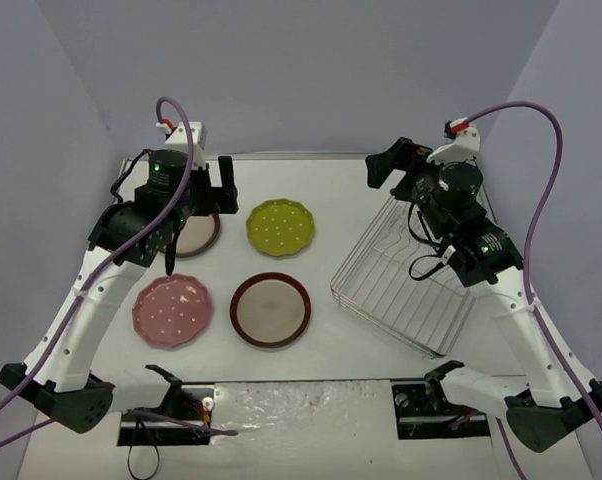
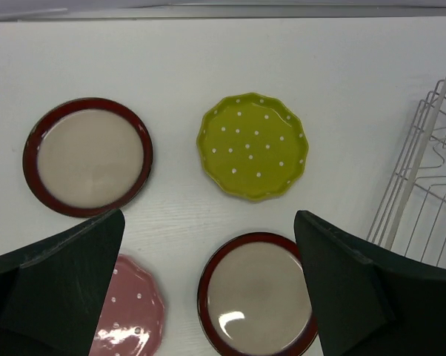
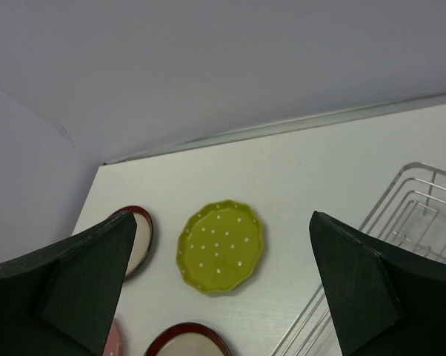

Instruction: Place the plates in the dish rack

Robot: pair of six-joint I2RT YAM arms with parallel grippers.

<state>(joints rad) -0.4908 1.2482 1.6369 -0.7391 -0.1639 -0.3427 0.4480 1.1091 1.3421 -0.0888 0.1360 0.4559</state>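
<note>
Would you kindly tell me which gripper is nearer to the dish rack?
Right. The right gripper hangs by the far corner of the dish rack, fingers open. The left gripper is over the far red-rimmed plate, across the table from the rack.

Four plates lay flat on the table [image 1: 321, 180] in a two-by-two block, left of centre in the top view: the upper-left plate [image 1: 201, 238], the upper-right plate [image 1: 281, 227], the lower-left plate [image 1: 173, 310] and the lower-right plate [image 1: 270, 309], none touching another. The dish rack [image 1: 401, 285] sat right of centre, just beside the right-hand pair, turned askew to the table's edges.
</note>
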